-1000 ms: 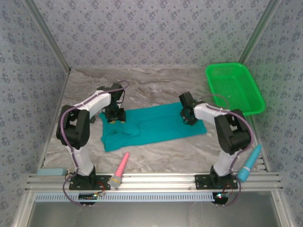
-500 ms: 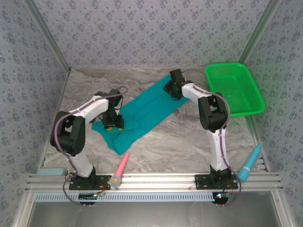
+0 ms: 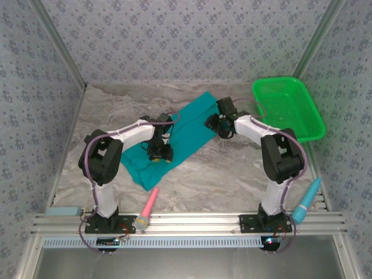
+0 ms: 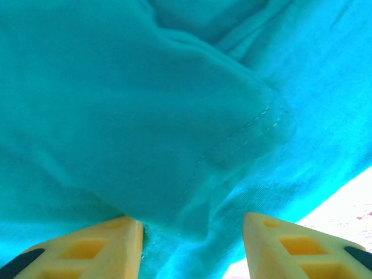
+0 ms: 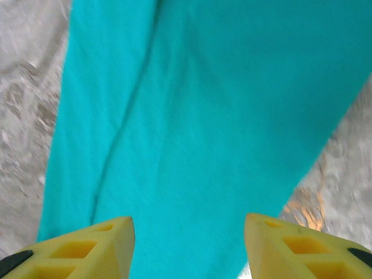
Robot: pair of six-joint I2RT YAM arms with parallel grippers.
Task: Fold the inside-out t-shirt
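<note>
The inside-out t-shirt is teal and lies in a long diagonal strip, from the far middle of the table down to the near left. My left gripper is low over its near part. In the left wrist view its yellow fingers stand apart, with a bunched, stitched fold of the t-shirt between and beyond them. My right gripper hovers by the strip's far right edge. It is open above flat cloth, and nothing is pinched between its fingers.
A green plastic basket stands at the far right. A pink-handled tool lies near the front edge and a blue one at the right front. Patterned walls close in the marble table on three sides.
The shirt swung from lying across the table to a diagonal, as the right gripper carried its end far and then drew back slightly. The left gripper shifted rightward along the cloth.
</note>
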